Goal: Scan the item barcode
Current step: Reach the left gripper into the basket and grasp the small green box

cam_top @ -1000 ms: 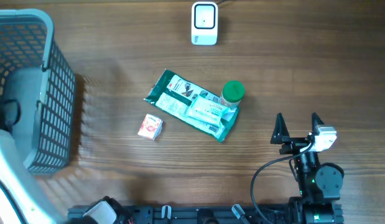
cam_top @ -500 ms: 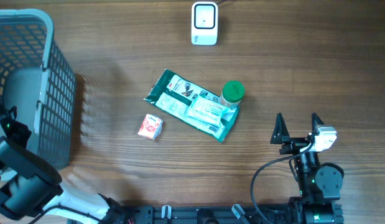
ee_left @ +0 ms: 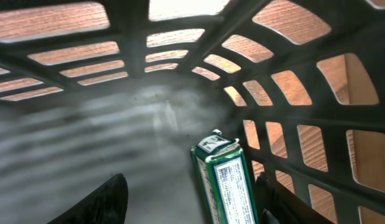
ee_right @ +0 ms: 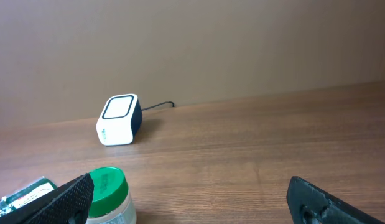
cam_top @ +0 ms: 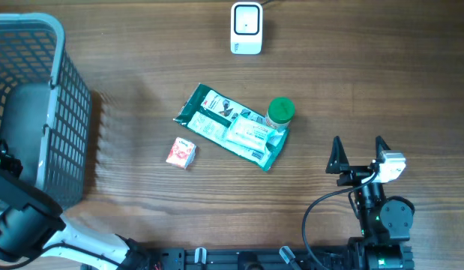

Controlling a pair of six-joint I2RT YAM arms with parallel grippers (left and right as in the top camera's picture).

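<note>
My left gripper (ee_left: 192, 198) is down inside the grey basket (cam_top: 70, 112), jaws apart. A green box with a white printed label (ee_left: 228, 182) stands between its fingers. The box sits close against the right finger (ee_left: 276, 200), and a wide gap separates it from the left finger (ee_left: 108, 200). Overhead, only the left arm (cam_top: 18, 225) shows at the basket's near end. The white scanner (cam_top: 246, 28) stands at the table's far edge. My right gripper (cam_top: 358, 148) hovers open and holds nothing, at the right near the front.
A green pouch (cam_top: 230, 126), a jar with a green lid (cam_top: 280, 112) and a small red-and-white box (cam_top: 181, 152) lie mid-table. The basket's lattice walls (ee_left: 292, 87) close in around my left gripper. The jar (ee_right: 104, 190) is just left of my right gripper.
The left arm has shifted inside the basket toward its near end, and its jaws have narrowed around the green box. The right arm has not moved.
</note>
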